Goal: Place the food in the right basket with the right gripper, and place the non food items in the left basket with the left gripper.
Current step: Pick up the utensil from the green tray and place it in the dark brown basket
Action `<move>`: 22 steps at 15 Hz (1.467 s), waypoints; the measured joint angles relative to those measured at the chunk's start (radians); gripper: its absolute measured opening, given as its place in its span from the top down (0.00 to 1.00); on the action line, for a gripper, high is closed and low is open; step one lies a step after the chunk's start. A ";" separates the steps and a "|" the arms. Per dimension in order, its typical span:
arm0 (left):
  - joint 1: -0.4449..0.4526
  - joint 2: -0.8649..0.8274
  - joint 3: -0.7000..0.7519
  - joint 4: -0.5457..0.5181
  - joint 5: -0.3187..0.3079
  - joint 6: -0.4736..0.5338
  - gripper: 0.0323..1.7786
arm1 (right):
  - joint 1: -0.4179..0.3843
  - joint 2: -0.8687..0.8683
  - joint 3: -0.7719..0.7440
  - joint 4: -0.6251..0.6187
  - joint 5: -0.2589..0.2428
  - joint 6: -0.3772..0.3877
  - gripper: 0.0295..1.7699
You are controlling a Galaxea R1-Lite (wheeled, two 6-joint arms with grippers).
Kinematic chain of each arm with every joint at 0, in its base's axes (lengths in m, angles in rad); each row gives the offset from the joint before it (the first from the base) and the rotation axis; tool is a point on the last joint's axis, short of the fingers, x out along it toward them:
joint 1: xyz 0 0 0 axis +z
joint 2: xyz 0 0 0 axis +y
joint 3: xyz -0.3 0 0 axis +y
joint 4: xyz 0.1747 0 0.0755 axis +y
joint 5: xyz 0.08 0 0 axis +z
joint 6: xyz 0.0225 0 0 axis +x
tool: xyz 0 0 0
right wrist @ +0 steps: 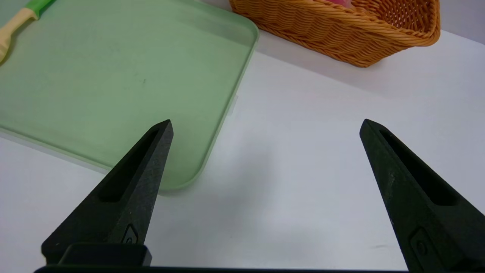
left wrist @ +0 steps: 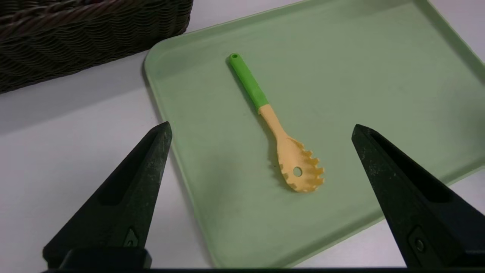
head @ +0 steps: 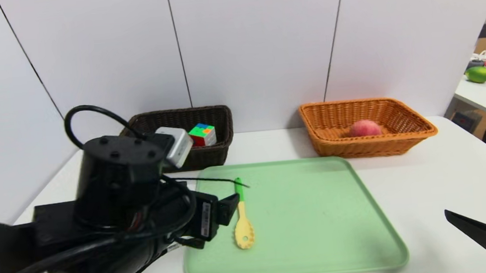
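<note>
L gripper (left wrist: 261,129), wide apart w/ nothing held, above spoon (left wrist: 282,132), handle twd baskets, lengthwise front-to-back.

Three views: one head, two wrist

Head: mine, high, farthest back, facing forward and down; takes in the whole green tray (head: 303,219), dark basket (head: 209,157) and orange basket (head: 367,147). Left wrist: closer, angled down over the tray's left part and the dark basket's near side. Right wrist: close, angled down at the tray's right part and orange basket. Shared by both wrists: tray, spoon (left wrist: 299,167).
</note>
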 joint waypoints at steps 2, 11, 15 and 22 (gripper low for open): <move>-0.009 0.076 -0.107 0.095 0.006 -0.054 0.05 | 0.000 0.001 0.001 -0.002 0.000 0.000 0.04; -0.057 0.295 -0.239 0.190 0.075 -0.152 0.05 | 0.009 0.008 0.000 -0.014 0.003 0.000 0.04; -0.075 0.349 -0.313 0.277 0.113 -0.185 0.05 | 0.014 -0.010 0.004 -0.002 0.002 0.002 0.04; -0.080 0.451 -0.405 0.346 0.143 -0.248 0.05 | 0.019 -0.038 0.017 -0.001 0.001 0.002 0.04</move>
